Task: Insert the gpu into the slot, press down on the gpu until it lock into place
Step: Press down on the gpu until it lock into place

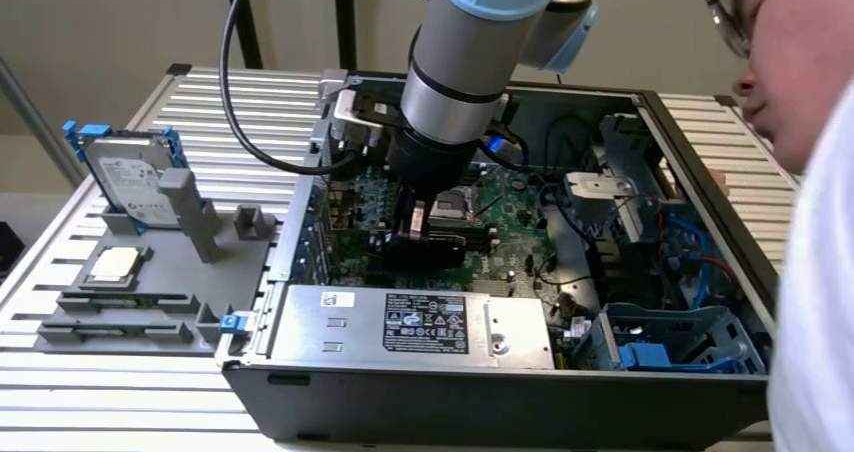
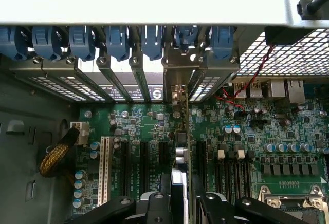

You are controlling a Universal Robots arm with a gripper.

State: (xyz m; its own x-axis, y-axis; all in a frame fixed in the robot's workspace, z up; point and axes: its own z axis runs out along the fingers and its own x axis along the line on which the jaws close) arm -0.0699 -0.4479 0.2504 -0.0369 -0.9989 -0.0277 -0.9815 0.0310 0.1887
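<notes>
My gripper [image 1: 419, 224] reaches down into the open computer case and is shut on the gpu [image 1: 430, 248], a black card standing on edge over the green motherboard [image 1: 514, 242]. In the wrist view the gpu [image 2: 179, 147] runs edge-on between the two black fingers [image 2: 154, 206], and its metal bracket end [image 2: 177, 77] lies against the row of rear expansion openings. The slot is hidden beneath the card. I cannot tell whether the card is fully down in it.
A silver power-supply box [image 1: 414, 322] lies along the case's near side, and a blue drive cage [image 1: 667, 344] is at the exterior view's right. A grey fixture holding a hard drive [image 1: 134, 177] stands outside the case. A person [image 1: 807, 202] leans in at the exterior view's right. Blue bracket clips [image 2: 118, 41] line the rear wall.
</notes>
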